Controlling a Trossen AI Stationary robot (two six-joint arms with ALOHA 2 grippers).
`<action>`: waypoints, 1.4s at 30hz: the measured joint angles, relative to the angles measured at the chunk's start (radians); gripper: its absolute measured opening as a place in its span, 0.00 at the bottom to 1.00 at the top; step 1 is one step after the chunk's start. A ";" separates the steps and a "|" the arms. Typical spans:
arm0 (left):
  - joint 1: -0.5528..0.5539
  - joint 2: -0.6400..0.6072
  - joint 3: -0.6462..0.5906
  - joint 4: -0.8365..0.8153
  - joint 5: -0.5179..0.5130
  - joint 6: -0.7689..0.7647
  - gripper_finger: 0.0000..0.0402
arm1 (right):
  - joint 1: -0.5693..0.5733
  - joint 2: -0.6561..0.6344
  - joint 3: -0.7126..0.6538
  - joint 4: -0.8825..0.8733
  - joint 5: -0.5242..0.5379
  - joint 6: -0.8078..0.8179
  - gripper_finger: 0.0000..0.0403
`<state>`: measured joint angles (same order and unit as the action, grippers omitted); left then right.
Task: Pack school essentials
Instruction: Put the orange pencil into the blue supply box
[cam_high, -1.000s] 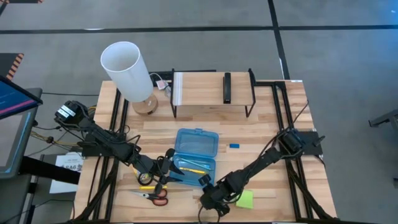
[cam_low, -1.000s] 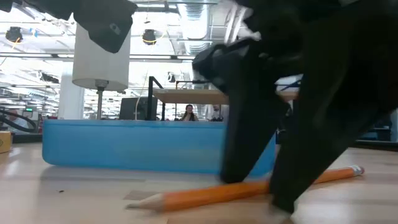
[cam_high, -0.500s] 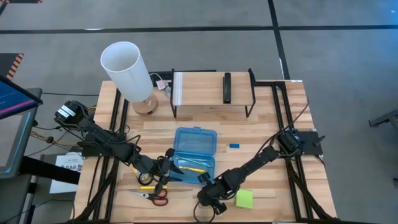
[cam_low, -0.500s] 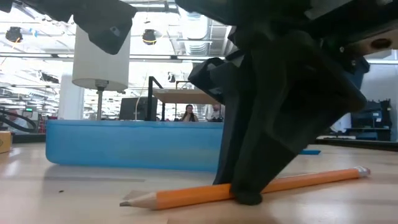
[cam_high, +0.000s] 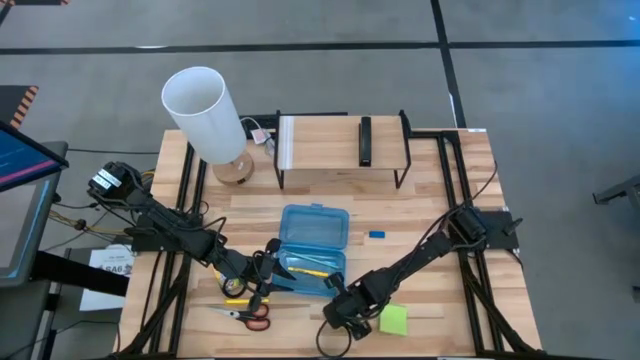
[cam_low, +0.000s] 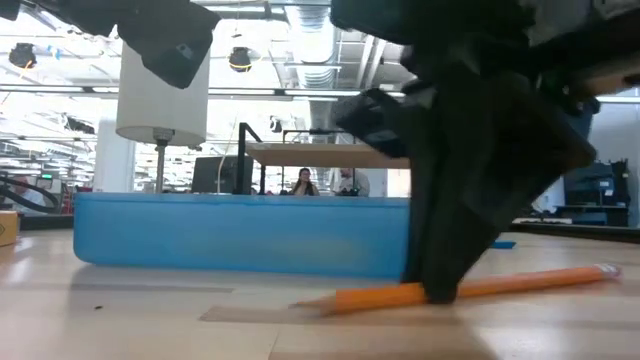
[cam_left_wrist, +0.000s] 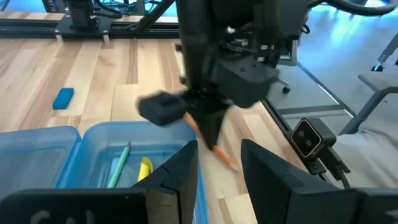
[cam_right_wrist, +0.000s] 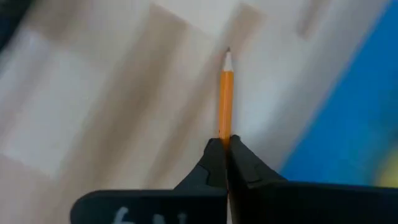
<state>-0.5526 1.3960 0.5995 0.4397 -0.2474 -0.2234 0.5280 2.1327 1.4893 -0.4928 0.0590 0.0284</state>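
Observation:
The translucent blue case (cam_high: 314, 248) lies open mid-table with a green pencil (cam_left_wrist: 120, 165) and a yellow pencil (cam_left_wrist: 144, 169) inside. My right gripper (cam_high: 340, 312) stands just off the case's near right corner, shut on the orange pencil (cam_low: 520, 283). My left gripper (cam_high: 265, 278) is open at the case's near left corner. Red-handled scissors (cam_high: 250, 314) lie near the front edge. The lime-green sticky-note pad (cam_high: 393, 320) and the blue eraser (cam_high: 376, 235) lie to the right. My right gripper pinches the orange pencil's shaft (cam_right_wrist: 226, 127) between its two fingers, about mid-length. The fingers come from above, pointing down, and lie across the pencil. The pencil lies nearly level just at the table top; I cannot tell whether its tip (cam_low: 305, 303) touches. My left gripper hovers well above the case.
A tall white lamp (cam_high: 205, 110) stands at the back left. A wooden shelf on a black frame (cam_high: 340, 150) stands at the back middle. A yellow item (cam_high: 237, 300) lies beside the scissors. Bare wood shows at the right of the case.
My right gripper stood open astride the orange pencil and has shut on it. It has then carried the pencil a little toward the table's right edge. The pencil stays low and nearly level.

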 joint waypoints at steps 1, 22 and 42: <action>0.000 0.000 0.000 0.000 0.000 0.000 0.27 | -0.001 -0.012 -0.002 -0.004 0.013 0.000 0.00; 0.000 -0.005 0.000 -0.003 0.007 0.000 0.27 | -0.054 -0.225 0.006 0.029 0.167 -0.082 0.00; -0.071 0.085 0.022 -0.014 0.034 -0.011 0.27 | -0.048 -0.279 0.007 -0.126 0.241 0.069 0.00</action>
<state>-0.6239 1.4807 0.6214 0.4257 -0.2131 -0.2346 0.4803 1.8532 1.4964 -0.6190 0.3002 0.0970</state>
